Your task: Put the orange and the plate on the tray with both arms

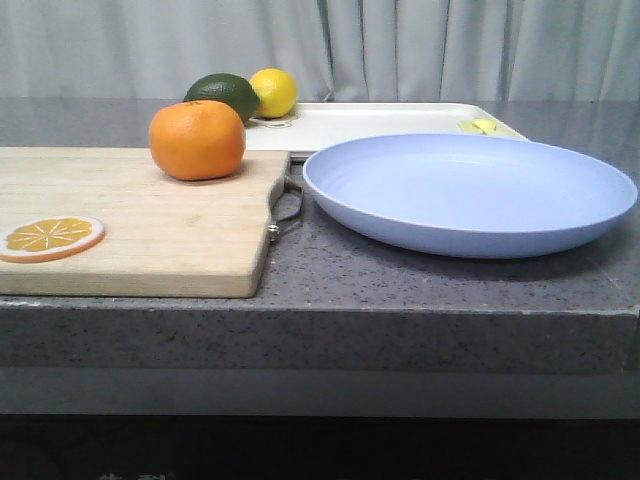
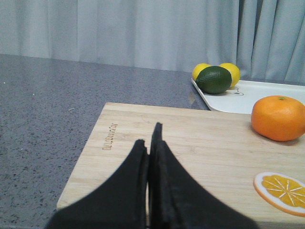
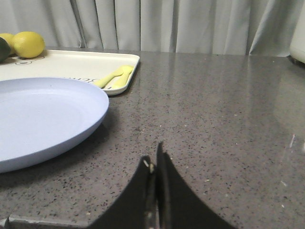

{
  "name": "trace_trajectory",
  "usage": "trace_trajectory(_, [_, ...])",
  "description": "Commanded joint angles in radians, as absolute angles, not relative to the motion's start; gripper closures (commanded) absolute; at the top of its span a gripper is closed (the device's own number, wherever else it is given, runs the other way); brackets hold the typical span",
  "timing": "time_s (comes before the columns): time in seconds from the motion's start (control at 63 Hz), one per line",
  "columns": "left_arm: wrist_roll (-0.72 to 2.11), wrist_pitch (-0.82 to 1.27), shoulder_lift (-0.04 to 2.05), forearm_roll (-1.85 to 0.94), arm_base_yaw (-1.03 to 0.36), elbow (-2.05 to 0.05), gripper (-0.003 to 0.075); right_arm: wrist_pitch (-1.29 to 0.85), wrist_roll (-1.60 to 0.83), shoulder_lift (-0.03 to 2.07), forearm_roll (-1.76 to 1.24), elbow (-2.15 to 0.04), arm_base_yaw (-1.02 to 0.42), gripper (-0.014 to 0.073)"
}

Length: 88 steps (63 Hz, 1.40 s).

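The orange sits on the far right part of the wooden cutting board; it also shows in the left wrist view. The lavender-blue plate lies on the counter right of the board, also in the right wrist view. The off-white tray lies behind them, also in the wrist views. My left gripper is shut and empty over the board's near part. My right gripper is shut and empty over the counter beside the plate. Neither gripper shows in the front view.
An orange slice lies on the board's front left. A dark green fruit and a yellow lemon sit on the tray's far left corner. A small yellow item lies on the tray's right end. A curtain hangs behind.
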State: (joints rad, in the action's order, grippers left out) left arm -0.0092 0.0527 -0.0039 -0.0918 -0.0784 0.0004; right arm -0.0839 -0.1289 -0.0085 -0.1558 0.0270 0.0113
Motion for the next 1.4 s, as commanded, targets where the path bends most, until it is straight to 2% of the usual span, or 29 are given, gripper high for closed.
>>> trace_trajectory(0.0, [-0.016, -0.03, -0.023, -0.101, -0.085, 0.007, 0.0738, 0.005, -0.139, -0.033, -0.158, 0.023, 0.016, 0.0662])
trace_trajectory(1.175, [-0.016, -0.03, -0.023, -0.101, -0.085, 0.007, 0.0738, 0.017, -0.139, -0.033, -0.158, 0.023, 0.016, 0.0662])
trace_trajectory(1.381, [-0.016, -0.087, -0.023, -0.097, -0.085, -0.009, 0.0738, 0.036, -0.139, -0.033, -0.158, -0.003, 0.016, 0.0662])
